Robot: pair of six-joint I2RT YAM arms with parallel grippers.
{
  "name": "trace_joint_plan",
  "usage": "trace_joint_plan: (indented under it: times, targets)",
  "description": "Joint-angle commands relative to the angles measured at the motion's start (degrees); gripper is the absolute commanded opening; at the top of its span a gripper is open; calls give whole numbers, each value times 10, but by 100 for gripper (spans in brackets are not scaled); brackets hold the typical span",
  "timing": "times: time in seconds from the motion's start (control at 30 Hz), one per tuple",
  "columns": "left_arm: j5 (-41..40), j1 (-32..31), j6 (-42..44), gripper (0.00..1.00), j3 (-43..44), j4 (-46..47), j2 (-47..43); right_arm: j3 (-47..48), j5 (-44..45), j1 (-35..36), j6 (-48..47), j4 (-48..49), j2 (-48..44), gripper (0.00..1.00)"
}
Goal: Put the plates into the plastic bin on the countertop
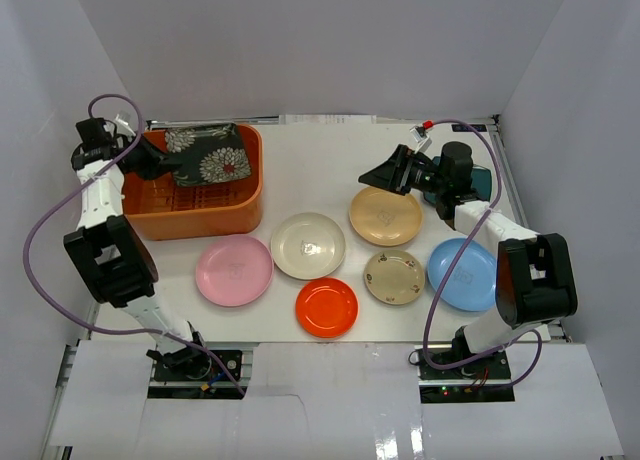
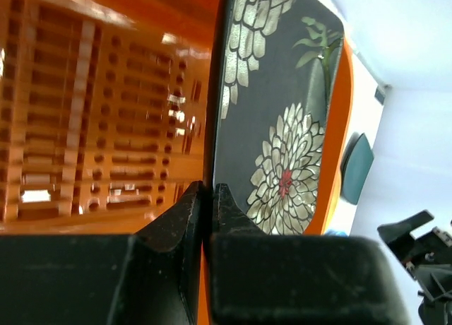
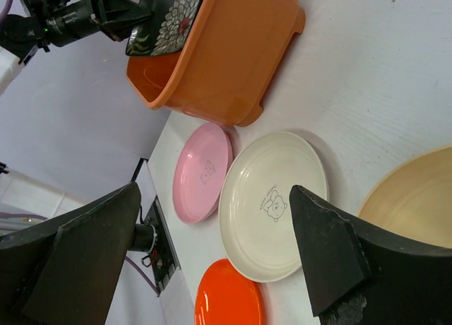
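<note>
The black floral plate (image 1: pixel 208 155) hangs tilted over the orange plastic bin (image 1: pixel 200 223), with my left gripper (image 1: pixel 160 160) shut on its left edge. In the left wrist view the jaws (image 2: pixel 207 191) pinch the plate's rim (image 2: pixel 275 127) above the bin's slotted floor (image 2: pixel 92 127). My right gripper (image 1: pixel 385 175) is open and empty above the tan plate (image 1: pixel 385 215). On the countertop (image 1: pixel 320 160) lie pink (image 1: pixel 234 270), cream (image 1: pixel 308 245), orange-red (image 1: pixel 326 307), beige patterned (image 1: pixel 394 277) and light blue (image 1: pixel 462 275) plates. A dark teal plate (image 1: pixel 484 185) is partly hidden behind the right arm.
White walls enclose the countertop on three sides. In the right wrist view my open right gripper (image 3: pixel 215 191) frames the cream plate (image 3: pixel 272 205) and pink plate (image 3: pixel 201 173), with the bin (image 3: pixel 233 56) beyond. A purple cable loops beside each arm.
</note>
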Motion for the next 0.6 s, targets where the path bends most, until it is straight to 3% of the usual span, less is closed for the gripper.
trace_joint_plan:
  times: [0.0, 0.27, 0.57]
  targets:
    - [3, -1, 11, 0, 0, -1, -76, 17, 3, 0, -20, -7, -19, 92]
    - [-131, -1, 48, 0, -51, -39, -95, 3, -7, 2, -4, 17, -18, 91]
    - [-88, -8, 17, 0, 11, -18, 13, 4, 11, 10, -31, -9, -18, 91]
